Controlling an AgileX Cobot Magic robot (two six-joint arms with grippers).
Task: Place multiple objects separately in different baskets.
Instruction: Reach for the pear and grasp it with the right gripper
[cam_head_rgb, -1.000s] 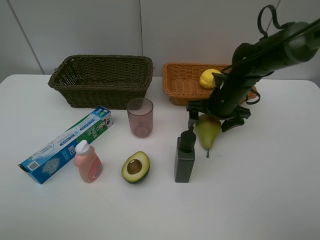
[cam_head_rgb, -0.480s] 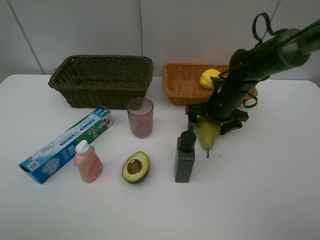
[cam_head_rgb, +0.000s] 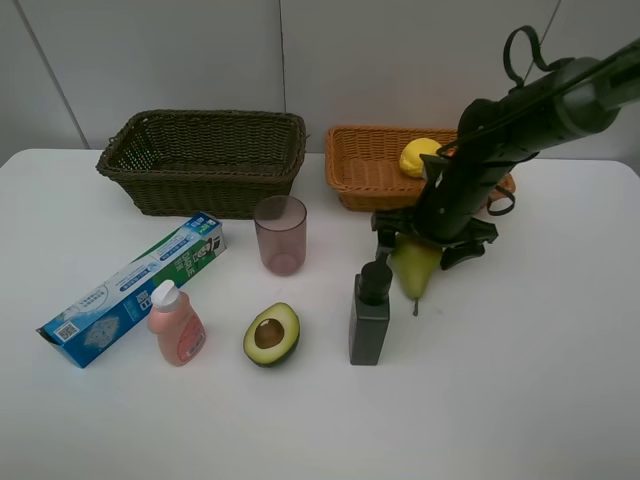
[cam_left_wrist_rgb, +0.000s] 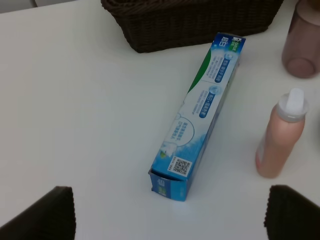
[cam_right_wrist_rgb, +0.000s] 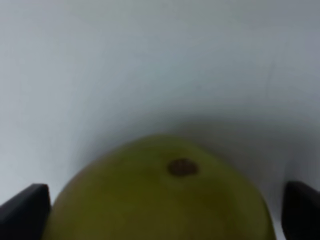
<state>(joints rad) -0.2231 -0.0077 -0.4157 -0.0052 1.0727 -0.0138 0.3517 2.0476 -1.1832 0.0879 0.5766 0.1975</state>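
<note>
The right gripper is released: its jaws are spread wide, one on each side of the pear. The pear rests on the table, just beside the dark bottle and near the tan basket. The left gripper is released, facing the toothpaste box.

You saw rough woven wicker on the dark basket and orange-tan basket — glossy printed card on the toothpaste box, translucent plastic cup, smooth matt pear skin, matt white table.
</note>
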